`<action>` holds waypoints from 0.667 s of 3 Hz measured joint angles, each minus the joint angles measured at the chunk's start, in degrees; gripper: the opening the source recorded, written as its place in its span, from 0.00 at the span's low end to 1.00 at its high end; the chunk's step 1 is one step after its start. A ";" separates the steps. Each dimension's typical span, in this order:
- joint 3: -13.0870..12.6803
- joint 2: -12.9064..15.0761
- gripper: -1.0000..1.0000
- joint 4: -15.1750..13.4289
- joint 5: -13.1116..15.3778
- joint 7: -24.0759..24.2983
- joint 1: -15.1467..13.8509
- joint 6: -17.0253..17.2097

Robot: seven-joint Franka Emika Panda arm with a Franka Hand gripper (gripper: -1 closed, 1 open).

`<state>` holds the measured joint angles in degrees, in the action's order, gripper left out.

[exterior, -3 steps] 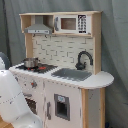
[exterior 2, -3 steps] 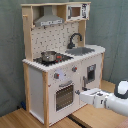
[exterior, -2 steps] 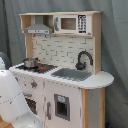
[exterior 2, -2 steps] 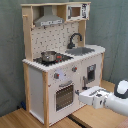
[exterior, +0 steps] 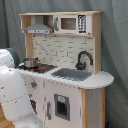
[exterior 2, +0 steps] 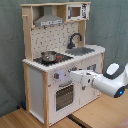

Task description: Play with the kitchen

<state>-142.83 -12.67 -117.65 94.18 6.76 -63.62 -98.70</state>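
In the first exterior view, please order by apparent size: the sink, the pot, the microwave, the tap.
Largest to smallest:
1. microwave
2. sink, nearly the same as the microwave, so unsure
3. tap
4. pot

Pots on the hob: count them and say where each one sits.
1. A single metal pot sits on the hob of the kitchen, beneath the hood; both exterior views show it. None seems hidden.

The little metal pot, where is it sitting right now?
The pot sits on the kitchen's hob, below the hood. In the second exterior view it is left of the sink and tap.
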 joint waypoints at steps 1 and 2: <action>0.45 0.46 1.00 1.68 -0.06 1.25 -0.13 5.42; 1.16 0.98 1.00 3.01 -1.92 2.73 -0.30 11.21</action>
<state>-141.67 -11.69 -114.64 92.26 9.49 -63.92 -87.50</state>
